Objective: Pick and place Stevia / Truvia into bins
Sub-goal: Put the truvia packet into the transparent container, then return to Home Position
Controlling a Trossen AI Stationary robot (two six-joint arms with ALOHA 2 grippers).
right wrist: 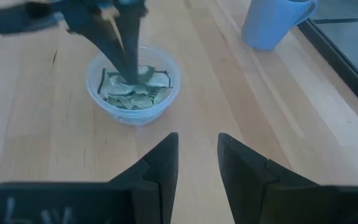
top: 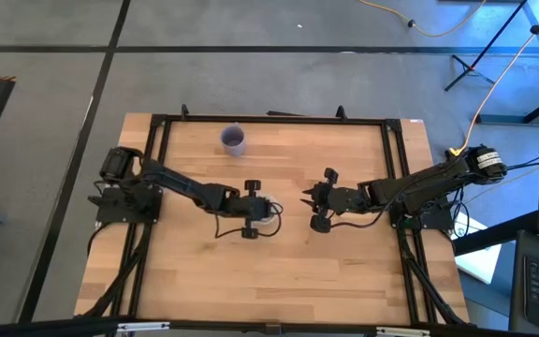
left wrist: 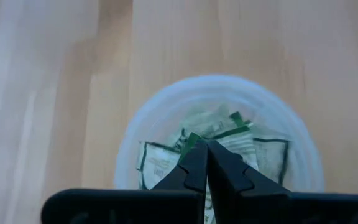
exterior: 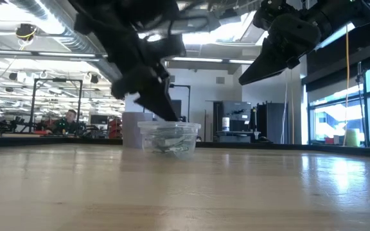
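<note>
The left gripper (left wrist: 207,155), jaws pressed together, holds its tips at a slant just above the Stevia sachets (right wrist: 132,92) heaped inside the clear cup (right wrist: 166,99), while the right gripper (right wrist: 197,162) hangs beside that cup, jaws spread, empty.

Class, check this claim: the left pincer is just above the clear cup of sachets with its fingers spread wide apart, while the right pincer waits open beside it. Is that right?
Not quite. The left pincer is just above the clear cup of green and white sachets, but its fingers are shut together, not spread; the left wrist view shows this. The right pincer waits open beside it, as stated.
</note>
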